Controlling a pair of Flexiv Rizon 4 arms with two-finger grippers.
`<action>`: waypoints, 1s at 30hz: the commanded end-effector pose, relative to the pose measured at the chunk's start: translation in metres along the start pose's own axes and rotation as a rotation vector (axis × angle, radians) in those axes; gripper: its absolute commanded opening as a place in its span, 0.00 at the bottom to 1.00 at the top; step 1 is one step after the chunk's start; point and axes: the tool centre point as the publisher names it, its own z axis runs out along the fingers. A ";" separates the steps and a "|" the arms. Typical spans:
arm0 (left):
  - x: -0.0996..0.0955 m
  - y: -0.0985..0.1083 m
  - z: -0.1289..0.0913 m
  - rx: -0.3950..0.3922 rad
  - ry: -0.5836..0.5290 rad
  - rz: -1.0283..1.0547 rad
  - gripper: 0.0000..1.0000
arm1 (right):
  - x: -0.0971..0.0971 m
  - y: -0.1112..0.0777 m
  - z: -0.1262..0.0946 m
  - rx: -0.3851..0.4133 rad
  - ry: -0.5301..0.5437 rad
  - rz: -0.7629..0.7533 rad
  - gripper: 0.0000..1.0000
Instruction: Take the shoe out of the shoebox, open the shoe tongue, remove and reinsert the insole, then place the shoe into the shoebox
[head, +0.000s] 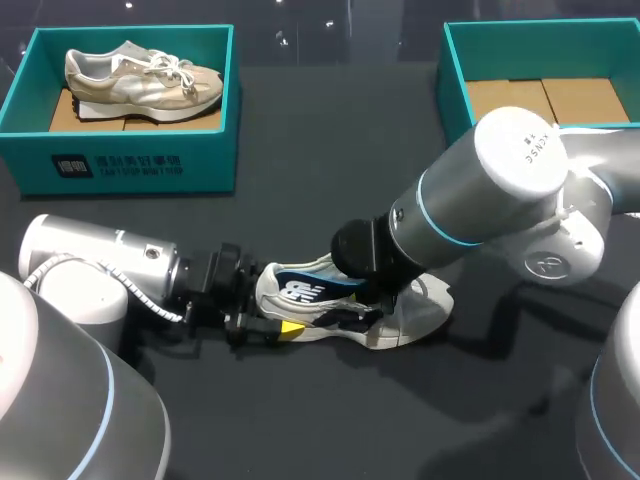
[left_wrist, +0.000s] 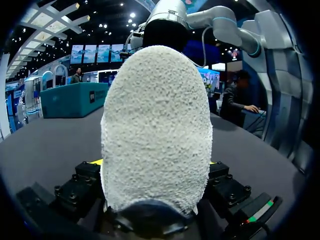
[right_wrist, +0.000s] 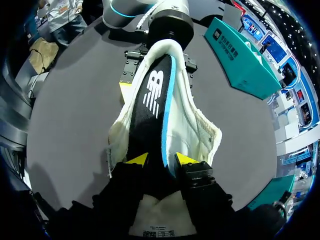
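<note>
A white shoe stands upright on the dark table, toe toward my right. Its black insole with a blue edge lies inside the shoe. My left gripper is shut on the shoe's heel, one finger on each side. My right gripper hangs over the shoe's mouth. In the right wrist view its yellow tips stand apart, and the front end of the insole lies between them, inside the shoe.
A teal shoebox at the back left holds a second, beige shoe. Another teal shoebox with a bare cardboard floor stands at the back right. My right arm's big elbow hangs above the table in front of that box.
</note>
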 end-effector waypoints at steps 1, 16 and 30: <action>-0.001 0.000 0.000 -0.001 0.001 0.000 0.00 | 0.000 0.006 -0.001 0.031 0.023 0.014 0.42; -0.001 0.000 0.000 -0.001 0.001 0.000 0.00 | -0.008 0.019 0.005 0.100 0.201 0.081 0.35; -0.001 0.000 0.000 -0.001 0.001 0.000 0.00 | -0.001 0.026 0.020 0.119 0.296 0.108 0.28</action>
